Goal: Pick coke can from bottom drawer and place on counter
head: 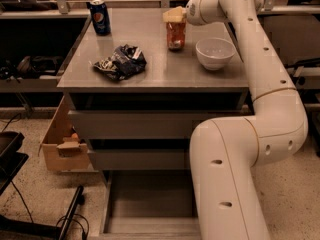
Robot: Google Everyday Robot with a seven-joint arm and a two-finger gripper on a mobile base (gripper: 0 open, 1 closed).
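The coke can (175, 36) stands upright on the counter (150, 71), toward the back right, beside a white bowl. My gripper (174, 16) sits right over the can's top and hides it, reaching in from the right on the white arm (250, 59). The can's base rests on the counter surface. The bottom drawer (150, 199) is pulled out below the cabinet, and its grey floor shows with no can in it. The arm's lower links hide the drawer's right side.
A white bowl (215, 53) stands just right of the can. A crumpled dark chip bag (120, 61) lies at the counter's left middle. A blue Pepsi can (100, 17) stands at the back left. A cardboard box (62, 144) sits on the floor left of the cabinet.
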